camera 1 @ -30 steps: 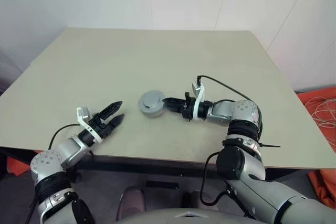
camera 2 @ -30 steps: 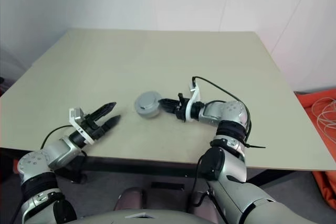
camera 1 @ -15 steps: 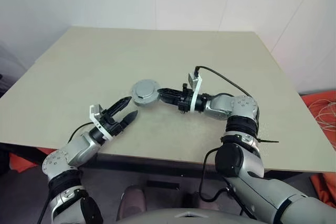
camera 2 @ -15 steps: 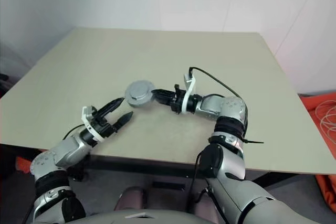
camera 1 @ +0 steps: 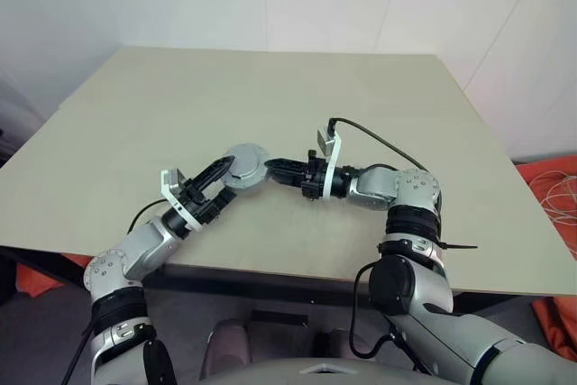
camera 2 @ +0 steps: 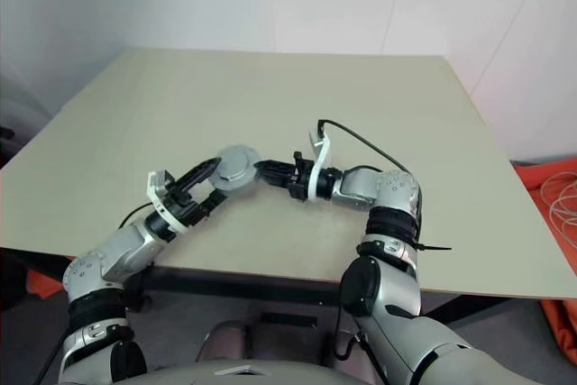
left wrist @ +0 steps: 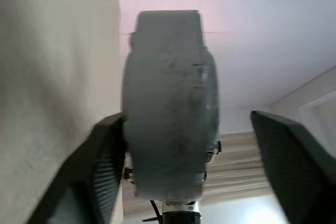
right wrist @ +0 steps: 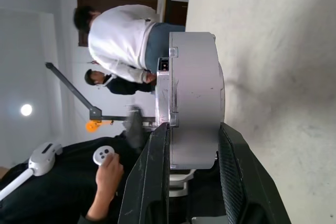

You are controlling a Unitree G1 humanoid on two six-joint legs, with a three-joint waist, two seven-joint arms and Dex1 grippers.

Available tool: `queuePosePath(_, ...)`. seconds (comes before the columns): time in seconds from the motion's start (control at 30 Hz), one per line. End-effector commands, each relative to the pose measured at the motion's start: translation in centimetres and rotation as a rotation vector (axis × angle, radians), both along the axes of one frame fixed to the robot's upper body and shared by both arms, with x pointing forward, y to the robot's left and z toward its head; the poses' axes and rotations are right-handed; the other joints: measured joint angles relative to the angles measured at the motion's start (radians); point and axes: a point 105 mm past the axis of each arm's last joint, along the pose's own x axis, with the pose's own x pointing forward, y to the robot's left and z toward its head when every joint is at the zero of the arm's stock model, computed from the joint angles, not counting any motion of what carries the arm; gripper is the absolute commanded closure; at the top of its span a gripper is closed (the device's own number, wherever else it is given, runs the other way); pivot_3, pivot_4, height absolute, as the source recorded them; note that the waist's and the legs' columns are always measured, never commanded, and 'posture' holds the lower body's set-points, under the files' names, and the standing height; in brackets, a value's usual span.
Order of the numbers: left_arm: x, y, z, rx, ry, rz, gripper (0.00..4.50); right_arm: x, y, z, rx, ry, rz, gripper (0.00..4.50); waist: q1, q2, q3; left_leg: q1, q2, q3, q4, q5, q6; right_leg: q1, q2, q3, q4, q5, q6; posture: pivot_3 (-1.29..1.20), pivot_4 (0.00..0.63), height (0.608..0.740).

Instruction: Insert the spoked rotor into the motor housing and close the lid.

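Grey metal, a round closed motor housing (camera 1: pixel 244 167) with its lid (right wrist: pixel 164 88) on, hung above the beige table (camera 1: pixel 379 114), and I saw my right gripper (camera 1: pixel 273 167) clamped on its rim, fingers (right wrist: pixel 152 182) narrow on either flat face. My left gripper (camera 1: pixel 222 178) stood spread around its other side, one finger (left wrist: pixel 107 169) touching, the other apart. People stood to the side of the table.

We see the motor housing (camera 1: pixel 245 167) with its lid on: a round, thick grey can, closed. It is held off the table (camera 1: pixel 270 87), plain face up, over the near-middle, closer to the near edge.
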Motion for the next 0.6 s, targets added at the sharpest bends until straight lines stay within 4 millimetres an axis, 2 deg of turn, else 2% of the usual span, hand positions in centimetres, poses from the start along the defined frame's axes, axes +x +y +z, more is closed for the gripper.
queuePosePath(0.03, 0.08, 0.27, 1.52, -0.016, -0.061, 0.015, 1.91, 0.05, 0.14, 2.04, 0.053, -0.071, 0.007, 3.44, 0.000, 0.000, 0.000, 0.000, 0.000, 0.000, 0.000, 0.000, 0.000, 0.000, 0.000, 0.000, 0.000, 0.000, 0.000, 0.00, 0.000, 0.740)
queuePosePath(0.1, 0.12, 0.38, 1.58, -0.019, -0.064, 0.022, 2.46, 0.06, 0.11, 1.98, 0.051, -0.066, 0.006, 3.44, 0.000, 0.000, 0.000, 0.000, 0.000, 0.000, 0.000, 0.000, 0.000, 0.000, 0.000, 0.000, 0.000, 0.000, 0.000, 0.00, 0.000, 0.740)
queuePosePath(0.43, 0.17, 0.52, 1.59, -0.016, -0.061, 0.036, 2.46, 0.02, 0.55, 2.82, 0.095, -0.102, -0.002, 3.44, 0.000, 0.000, 0.000, 0.000, 0.000, 0.000, 0.001, 0.000, 0.000, 0.000, 0.000, 0.000, 0.001, 0.000, 0.001, 0.00, 0.000, 0.740)
queuePosePath(0.57, 0.19, 0.48, 1.59, -0.015, -0.059, 0.039, 2.46, -0.11, 0.89, 2.13, 0.052, -0.106, -0.016, 3.44, 0.000, 0.000, 0.000, 0.000, 0.000, 0.000, 0.001, 0.000, 0.000, 0.000, 0.000, 0.000, 0.001, 0.001, 0.001, 0.00, 0.000, 0.740)
queuePosePath(0.6, 0.21, 0.48, 1.59, -0.014, -0.059, 0.039, 2.46, -0.23, 0.92, 2.18, 0.043, -0.121, -0.013, 3.09, 0.000, 0.000, 0.000, 0.000, 0.000, 0.000, 0.001, 0.000, 0.000, 0.000, 0.000, 0.000, 0.001, 0.001, 0.001, 0.00, 0.000, 0.740)
